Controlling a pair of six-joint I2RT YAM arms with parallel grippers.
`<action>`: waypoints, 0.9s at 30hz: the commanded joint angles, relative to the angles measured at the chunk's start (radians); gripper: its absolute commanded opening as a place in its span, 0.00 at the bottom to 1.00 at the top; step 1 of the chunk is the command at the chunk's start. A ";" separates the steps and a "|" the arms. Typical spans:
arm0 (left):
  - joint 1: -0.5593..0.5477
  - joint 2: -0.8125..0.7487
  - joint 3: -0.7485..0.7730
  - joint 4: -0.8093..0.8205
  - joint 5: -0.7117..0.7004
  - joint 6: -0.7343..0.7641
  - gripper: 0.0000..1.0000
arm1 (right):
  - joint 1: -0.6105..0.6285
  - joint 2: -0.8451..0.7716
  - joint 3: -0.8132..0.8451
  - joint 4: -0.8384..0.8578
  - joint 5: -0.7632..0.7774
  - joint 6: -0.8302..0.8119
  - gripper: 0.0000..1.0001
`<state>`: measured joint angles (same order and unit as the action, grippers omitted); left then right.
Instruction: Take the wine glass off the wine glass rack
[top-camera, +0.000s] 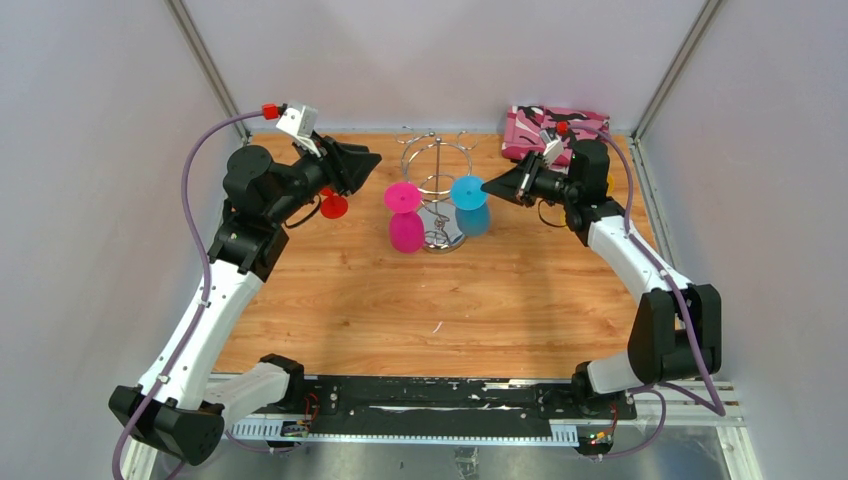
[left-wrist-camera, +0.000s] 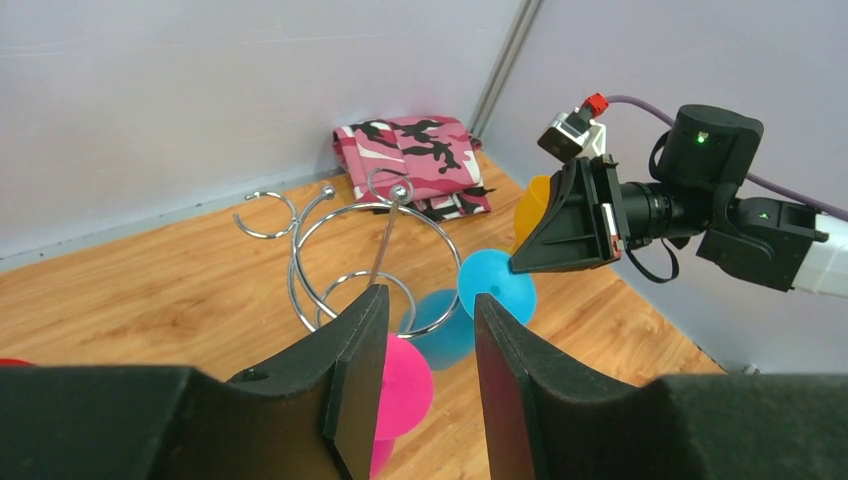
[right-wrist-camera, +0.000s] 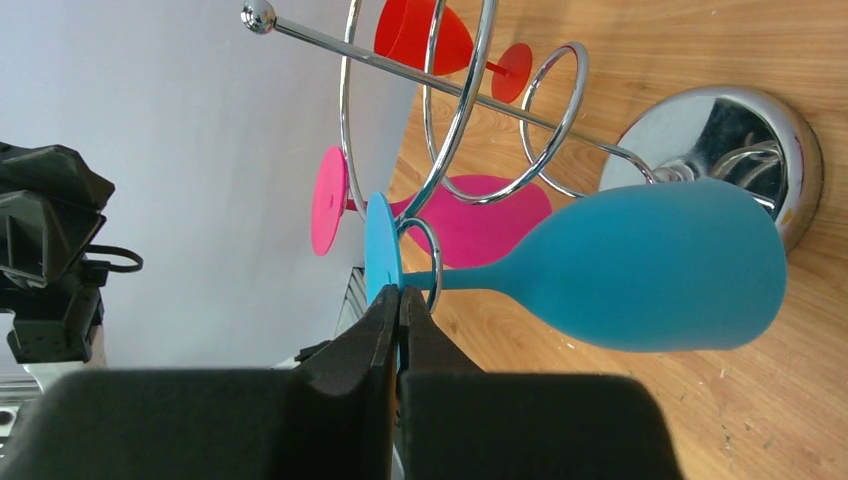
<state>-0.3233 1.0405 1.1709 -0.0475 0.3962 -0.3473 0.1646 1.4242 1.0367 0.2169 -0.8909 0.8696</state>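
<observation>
Toward the far edge of the worktop (top-camera: 400, 320), on the left, the left hand (top-camera: 370, 160) hangs with its fingers spread and nothing between them, and a red wine glass (top-camera: 333, 205) sits just beside it. Next comes the chrome wine glass rack (top-camera: 436, 185), midway along that far edge. A pink wine glass (top-camera: 405, 230) hangs bowl-down on its left side and the blue wine glass (right-wrist-camera: 650, 265) on its right. The right hand (right-wrist-camera: 398, 300) is pressed together on the rim of the blue glass's foot (right-wrist-camera: 380, 240). To my eye the grasp is made. The next move calls for drawing the foot outward along its hook, toward the right edge, without tipping the rack.
</observation>
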 joint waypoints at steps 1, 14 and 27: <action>-0.007 -0.002 -0.007 0.007 -0.005 0.016 0.42 | 0.018 0.005 -0.007 0.029 -0.021 0.047 0.00; -0.007 -0.005 -0.008 -0.002 -0.007 0.018 0.39 | 0.018 -0.018 -0.087 0.085 0.025 0.209 0.00; -0.007 -0.006 -0.007 -0.005 -0.003 0.015 0.39 | 0.013 -0.105 -0.117 0.076 0.085 0.234 0.00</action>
<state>-0.3233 1.0405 1.1702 -0.0502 0.3962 -0.3450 0.1646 1.3621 0.9428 0.2840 -0.8345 1.0851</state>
